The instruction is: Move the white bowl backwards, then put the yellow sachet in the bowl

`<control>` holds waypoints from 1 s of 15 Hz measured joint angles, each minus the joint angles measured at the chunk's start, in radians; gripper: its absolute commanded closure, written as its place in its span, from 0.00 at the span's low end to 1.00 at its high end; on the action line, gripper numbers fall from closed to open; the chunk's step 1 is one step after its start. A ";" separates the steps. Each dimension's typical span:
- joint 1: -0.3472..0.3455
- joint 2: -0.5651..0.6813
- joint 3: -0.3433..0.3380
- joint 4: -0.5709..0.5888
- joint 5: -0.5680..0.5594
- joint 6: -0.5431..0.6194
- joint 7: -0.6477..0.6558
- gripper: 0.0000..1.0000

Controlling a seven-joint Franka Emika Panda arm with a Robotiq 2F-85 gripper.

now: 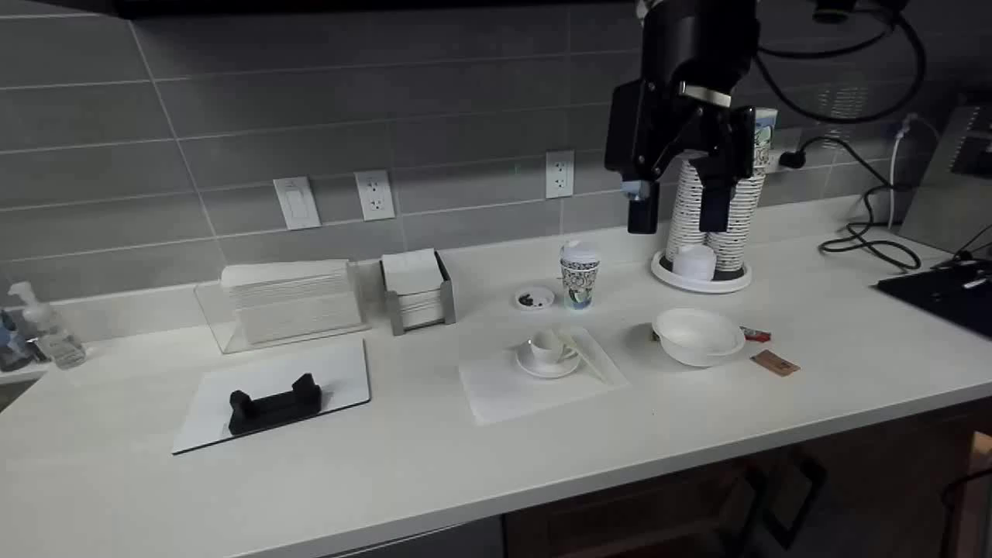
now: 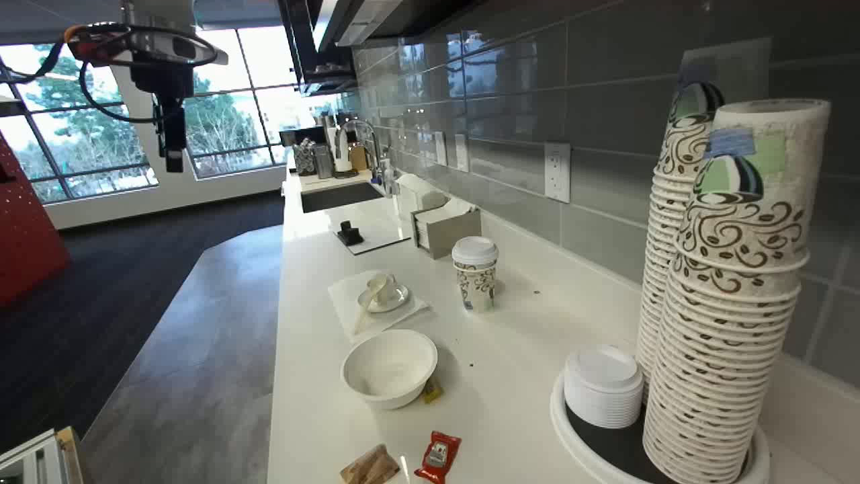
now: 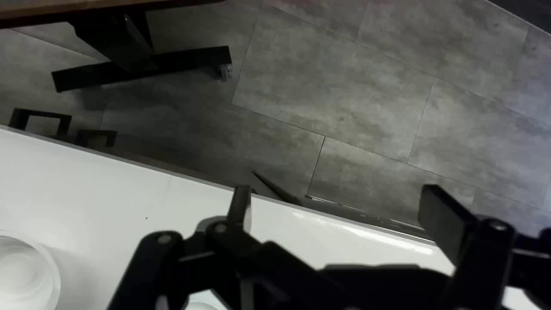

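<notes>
- Gripper (image 1: 679, 214): up high, spread wide, nothing in its grip.
- White bowl (image 3: 23, 273): sitting upright, between 8 and 9 o'clock from the gripper in the wrist view. Looks like we're on step one (shifting it back), so next: swing over, drop down, grab the rim.
- Yellow sachet (image 2: 432, 392): just outside the bowl, its 4 o'clock in an exterior view, can't tell if touching. Step two imo.
</notes>
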 measured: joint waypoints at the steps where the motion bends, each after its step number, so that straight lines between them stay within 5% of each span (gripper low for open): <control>1: 0.000 0.000 0.000 0.000 0.000 0.000 0.000 0.00; 9: 0.000 0.000 0.000 0.000 0.000 0.000 0.000 0.00; 15: -0.064 0.023 -0.051 -0.055 0.002 0.130 -0.001 0.00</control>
